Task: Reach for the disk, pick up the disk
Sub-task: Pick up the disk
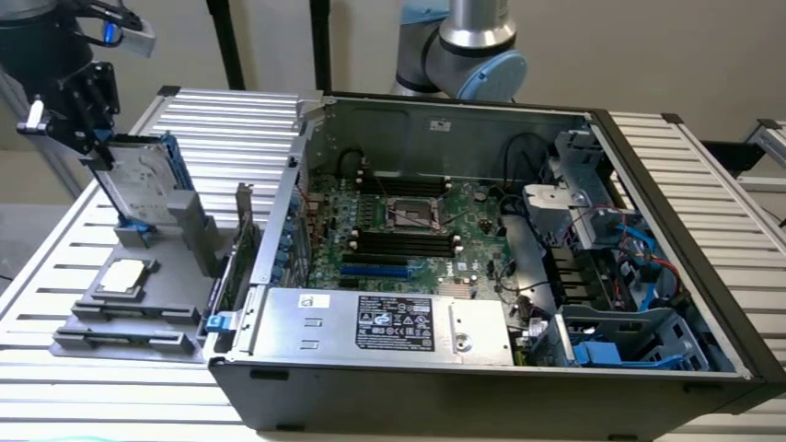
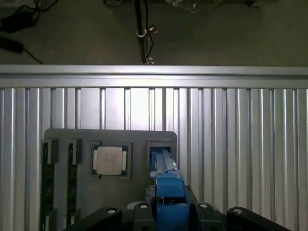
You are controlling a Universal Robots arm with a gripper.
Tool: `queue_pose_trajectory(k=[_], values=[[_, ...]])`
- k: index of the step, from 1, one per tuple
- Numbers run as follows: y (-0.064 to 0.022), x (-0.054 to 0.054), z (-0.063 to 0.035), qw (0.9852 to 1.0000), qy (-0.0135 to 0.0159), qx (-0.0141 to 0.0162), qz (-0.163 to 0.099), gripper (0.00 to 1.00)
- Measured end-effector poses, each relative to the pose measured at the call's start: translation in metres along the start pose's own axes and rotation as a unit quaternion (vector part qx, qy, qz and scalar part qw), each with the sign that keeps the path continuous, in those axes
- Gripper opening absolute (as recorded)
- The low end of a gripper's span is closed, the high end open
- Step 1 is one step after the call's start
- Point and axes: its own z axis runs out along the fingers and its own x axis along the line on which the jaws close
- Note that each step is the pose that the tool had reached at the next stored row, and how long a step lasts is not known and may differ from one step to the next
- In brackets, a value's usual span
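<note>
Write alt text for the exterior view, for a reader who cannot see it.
A black robot claw is at the top of a flat silver-grey hard drive with blue plastic rails, which stands upright in a grey plastic tray on a slatted metal table. To the exterior view's right lies an open black computer case, green motherboard exposed.

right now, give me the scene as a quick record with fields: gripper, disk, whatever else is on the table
gripper: at the top edge of the disk
disk: upright on its edge in the grey holder, blue rails showing
grey holder: on the table, at the exterior view's left of the computer case
chip: flat in the holder, beside the disk
computer case: side open, motherboard visible
table: slatted metal
</note>
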Motion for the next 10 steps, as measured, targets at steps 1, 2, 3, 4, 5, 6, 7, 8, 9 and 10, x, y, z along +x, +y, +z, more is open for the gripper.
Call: queue_pose_trajectory(k=[1, 2, 3, 4, 5, 6, 7, 8, 9, 10], values=[[-0.0006, 0.0, -0.0037, 1.0, -0.0005, 0.0001, 0.0, 0.33], [-0.0012, 0.0, -0.0077, 1.0, -0.0009, 0.0, 0.0, 0.33], [-0.002, 0.0, -0.012, 1.0, -0.0012, 0.0, 0.0, 0.33], [-0.0028, 0.0, -0.0166, 1.0, -0.0017, 0.0001, 0.0, 0.33], [-0.0039, -0.001, -0.0208, 1.0, -0.0021, 0.0, 0.0, 0.33], [-0.0052, -0.001, -0.0252, 1.0, -0.0025, 0.0, 0.0, 0.33], [-0.007, -0.001, -0.0295, 1.0, -0.0031, 0.0, 0.0, 0.33], [-0.009, -0.001, -0.0337, 1.0, -0.0038, 0.0, 0.0, 0.33], [-0.0115, 0.0, -0.0386, 1.0, -0.0044, -0.0001, 0.0, 0.33], [-0.014, 0.0, -0.0431, 1.0, -0.005, 0.0, -0.001, 0.33]])
